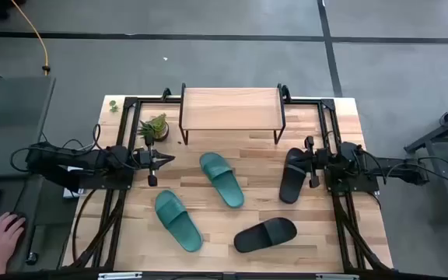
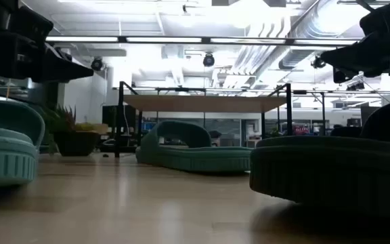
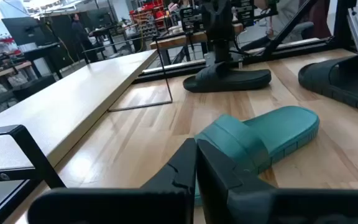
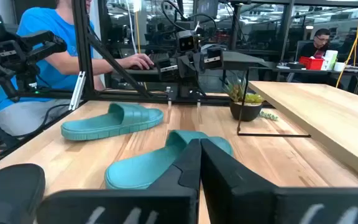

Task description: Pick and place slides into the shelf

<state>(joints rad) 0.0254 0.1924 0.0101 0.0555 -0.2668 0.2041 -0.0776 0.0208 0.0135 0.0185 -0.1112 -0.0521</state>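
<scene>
Left gripper [image 1: 164, 159], jaws closed and empty, is parked near the worktop's left edge. Two teal slides [image 1: 179, 221] [image 1: 222, 179] lie mid-worktop; two black slides [image 1: 265, 234] [image 1: 294, 174] are seen toward the right edge, one just beside the closed, empty right gripper [image 1: 310, 162]. The shelf [image 1: 231, 108] stands bare at the far edge. The slides are judged light, flexible rubber — best gripped across the ribbed strap.

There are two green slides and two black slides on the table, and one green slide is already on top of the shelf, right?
Not quite. The two green slides and two black slides are there, but the high view shows the shelf top bare. Both green slides lie on the table in front of it.
</scene>
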